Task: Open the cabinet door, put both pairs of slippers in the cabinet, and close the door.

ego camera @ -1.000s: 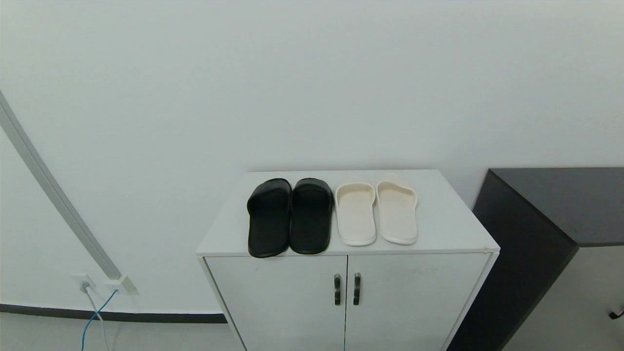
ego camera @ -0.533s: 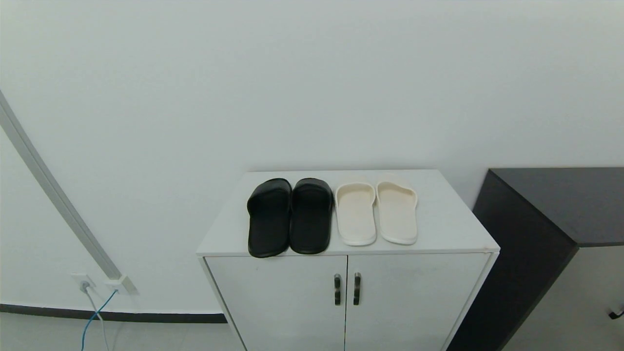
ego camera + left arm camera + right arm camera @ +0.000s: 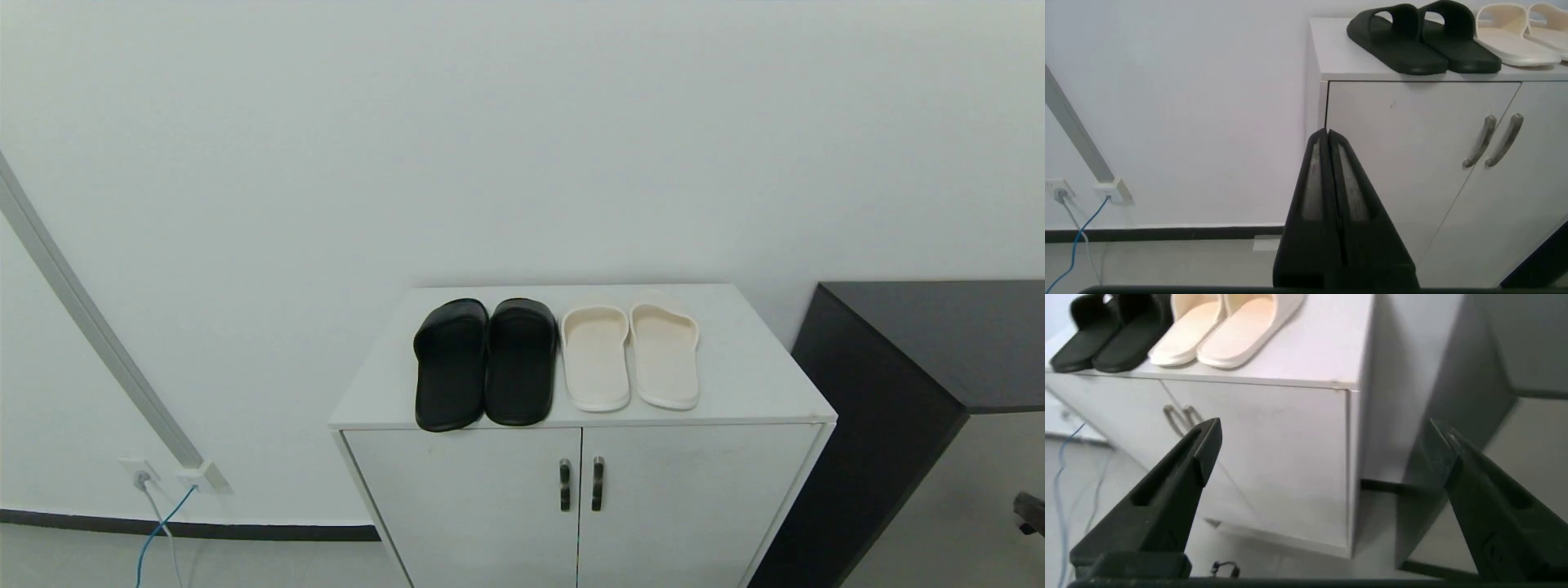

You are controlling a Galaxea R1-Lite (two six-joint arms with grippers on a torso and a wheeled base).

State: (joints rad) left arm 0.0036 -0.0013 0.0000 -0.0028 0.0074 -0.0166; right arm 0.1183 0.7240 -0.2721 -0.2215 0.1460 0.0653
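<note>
Cabinet top (image 3: 759,367); blk slippers (image 3: 457,376) at front edge

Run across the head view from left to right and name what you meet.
wall socket → black slippers → cream slippers → black unit. Both pairs lie on top of the white cabinet.

Before me, the cabinet (image 3: 759,376); on its top, left slipper pair (image 3: 486,365) just beside right slipper pair (image 3: 630,359); door handles (image 3: 565,484) below, centred.
</note>
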